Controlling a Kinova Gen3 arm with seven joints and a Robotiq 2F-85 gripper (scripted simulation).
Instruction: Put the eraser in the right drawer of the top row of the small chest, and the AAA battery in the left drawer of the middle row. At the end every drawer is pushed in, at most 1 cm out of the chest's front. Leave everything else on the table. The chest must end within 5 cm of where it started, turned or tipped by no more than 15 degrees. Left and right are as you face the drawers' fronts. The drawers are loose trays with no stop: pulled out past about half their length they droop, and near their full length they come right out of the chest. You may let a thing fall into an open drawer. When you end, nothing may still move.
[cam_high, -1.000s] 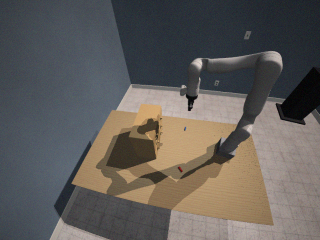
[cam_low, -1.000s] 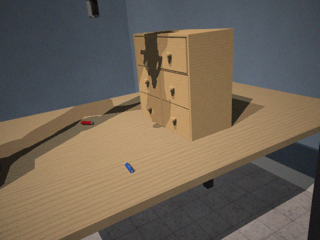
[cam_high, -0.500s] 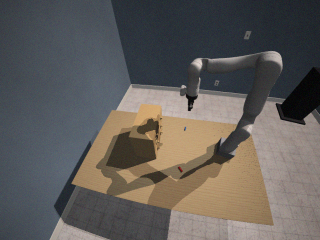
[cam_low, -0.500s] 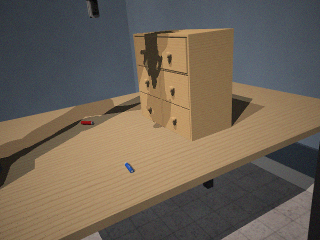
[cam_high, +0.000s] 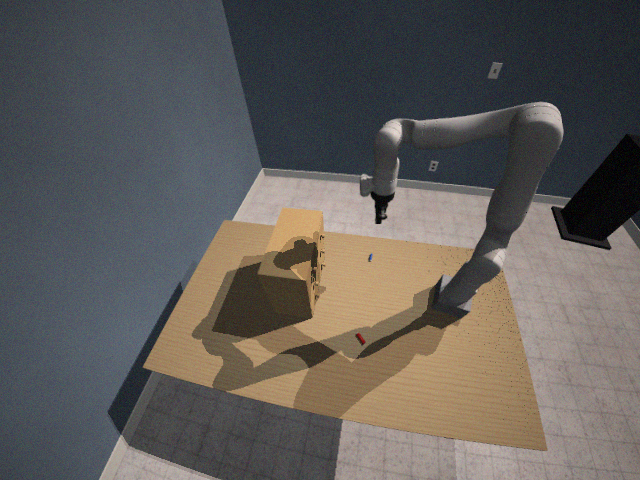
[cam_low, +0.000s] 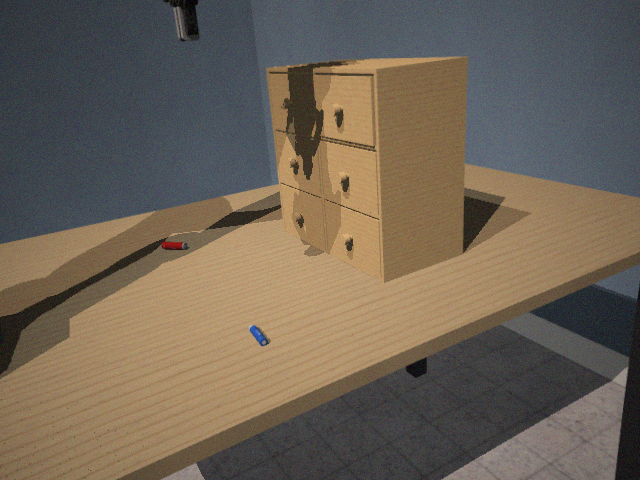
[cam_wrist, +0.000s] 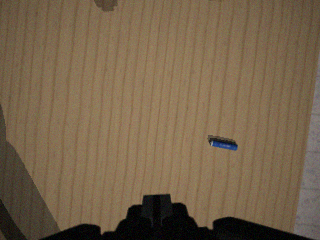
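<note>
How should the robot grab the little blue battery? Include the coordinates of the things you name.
I'd come straight down from above and pinch the blue battery (cam_high: 370, 257) (cam_low: 258, 335) (cam_wrist: 224, 145) around its middle, one finger on each long side. It lies flat, long and thin, with nothing beside it. The gripper (cam_high: 379, 222) (cam_low: 188, 39) (cam_wrist: 157, 213) is shut, so it should open first.
</note>
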